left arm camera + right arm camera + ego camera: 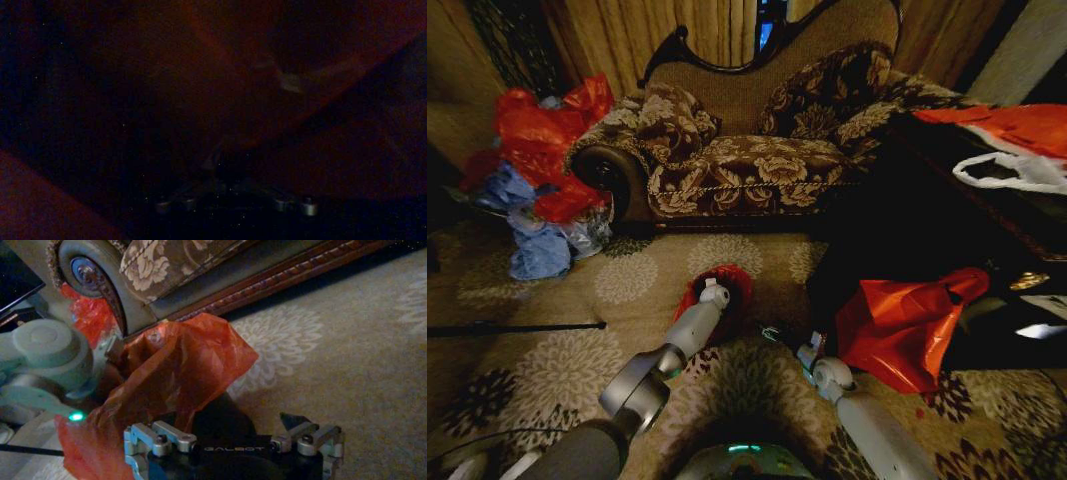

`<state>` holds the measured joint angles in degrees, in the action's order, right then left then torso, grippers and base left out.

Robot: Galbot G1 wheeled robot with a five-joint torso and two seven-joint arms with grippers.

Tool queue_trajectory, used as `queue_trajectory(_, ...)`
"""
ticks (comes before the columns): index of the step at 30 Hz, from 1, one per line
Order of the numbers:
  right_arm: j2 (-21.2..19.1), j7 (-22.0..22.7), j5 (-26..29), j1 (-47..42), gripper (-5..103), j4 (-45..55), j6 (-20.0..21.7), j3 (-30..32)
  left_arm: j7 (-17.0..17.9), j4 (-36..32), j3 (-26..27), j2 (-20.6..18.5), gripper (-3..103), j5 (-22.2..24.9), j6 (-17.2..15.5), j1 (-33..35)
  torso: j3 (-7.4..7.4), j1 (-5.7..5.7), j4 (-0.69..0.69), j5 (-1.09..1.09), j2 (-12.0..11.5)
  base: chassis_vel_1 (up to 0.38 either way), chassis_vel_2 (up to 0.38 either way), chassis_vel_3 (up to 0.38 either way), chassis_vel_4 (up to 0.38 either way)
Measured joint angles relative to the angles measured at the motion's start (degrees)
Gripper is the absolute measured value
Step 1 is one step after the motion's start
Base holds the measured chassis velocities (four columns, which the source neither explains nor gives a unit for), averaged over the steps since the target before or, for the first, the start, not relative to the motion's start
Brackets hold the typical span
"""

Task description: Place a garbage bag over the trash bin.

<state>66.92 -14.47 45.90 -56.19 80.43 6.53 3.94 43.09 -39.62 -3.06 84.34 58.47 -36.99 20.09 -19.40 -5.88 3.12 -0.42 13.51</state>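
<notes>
Now, bag: the garbage bag (180, 370) is sitting on the trash bin (223, 417) on the carpet (577, 290), near the sofa (747, 160).
Left gripper (717, 292): reaching into the bag; fingers are closed.
Right gripper (233, 437): fingers are spreading apart, just beside the bin.

Floral sofa (757, 150), heap of red and blue bags (537, 180) beside it, patterned carpet (547, 290)

floral sofa (757, 150), patterned carpet (547, 300), curtains (667, 30)
</notes>
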Motion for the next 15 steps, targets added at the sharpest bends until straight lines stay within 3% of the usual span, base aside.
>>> queue_trajectory(6, 0.00, -0.11, 0.18, 0.26, 100, -0.55, 0.01, 0.07, 0.17, -0.66, 0.07, -0.83, 0, 0.65, 0.16, 1.23, 0.00, 0.00, -0.02, 0.00, 0.00, 0.000, 0.000, 0.000, 0.000)
queue_trajectory(15, -0.05, -0.23, 0.12, 0.26, 100, -0.29, 0.06, -0.33, -3.18, -5.93, 0.37, -0.12, 0, 3.43, 4.50, 0.78, 0.00, 0.00, 0.00, 0.01, 0.00, 0.000, 0.000, 0.000, 0.000)
